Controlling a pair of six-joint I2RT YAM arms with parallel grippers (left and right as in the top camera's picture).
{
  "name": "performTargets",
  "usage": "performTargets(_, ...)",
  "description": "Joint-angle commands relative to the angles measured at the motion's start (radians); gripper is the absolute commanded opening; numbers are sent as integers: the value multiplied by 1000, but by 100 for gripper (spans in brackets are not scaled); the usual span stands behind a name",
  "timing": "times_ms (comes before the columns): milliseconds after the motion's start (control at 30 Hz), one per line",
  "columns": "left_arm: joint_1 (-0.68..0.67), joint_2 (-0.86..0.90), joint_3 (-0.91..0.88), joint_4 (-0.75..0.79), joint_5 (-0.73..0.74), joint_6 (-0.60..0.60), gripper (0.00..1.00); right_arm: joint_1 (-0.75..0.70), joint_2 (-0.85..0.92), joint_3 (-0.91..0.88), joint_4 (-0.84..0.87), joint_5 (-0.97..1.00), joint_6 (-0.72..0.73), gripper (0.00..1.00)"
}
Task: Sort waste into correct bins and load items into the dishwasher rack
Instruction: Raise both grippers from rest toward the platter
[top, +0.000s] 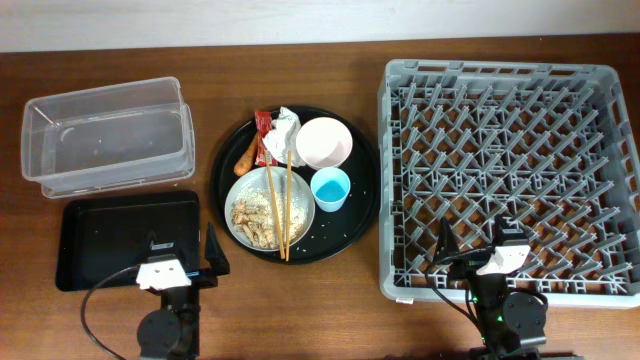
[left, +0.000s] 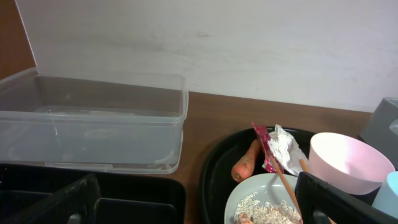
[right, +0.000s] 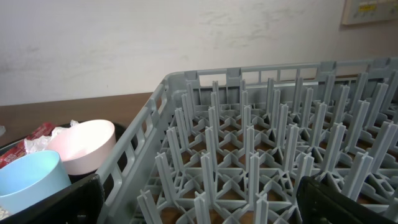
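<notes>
napkin (top: 283, 133): light, soft; i'd pinch its crumpled top
chopsticks (top: 275, 205): thin, slippery; grip mid-length
left gripper (left: 196, 186), right gripper (right: 199, 186): spread wide, empty

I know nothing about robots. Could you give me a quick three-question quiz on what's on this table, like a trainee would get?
1. True or false: the rack holds no dishes.
2. The chopsticks rest on: A) white bowl, B) pink bowl, C) clear tub?
3. Fill in: the blue cup stands on a round ___ tray.
Key: 1 true; 2 A; 3 black.
</notes>
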Motion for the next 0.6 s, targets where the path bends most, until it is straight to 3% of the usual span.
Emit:
performTargets(0, 6, -1, -13, 3, 0, 13, 99, -4, -7, -7, -4, -2, 6, 98)
performTargets(500, 6, -1, -13, 9, 0, 13, 99, -4, -7, -7, -4, -2, 6, 98)
performTargets(567, 6, -1, -13, 2, 89, 12, 99, -4, -7, -7, -4, -57, 7, 98)
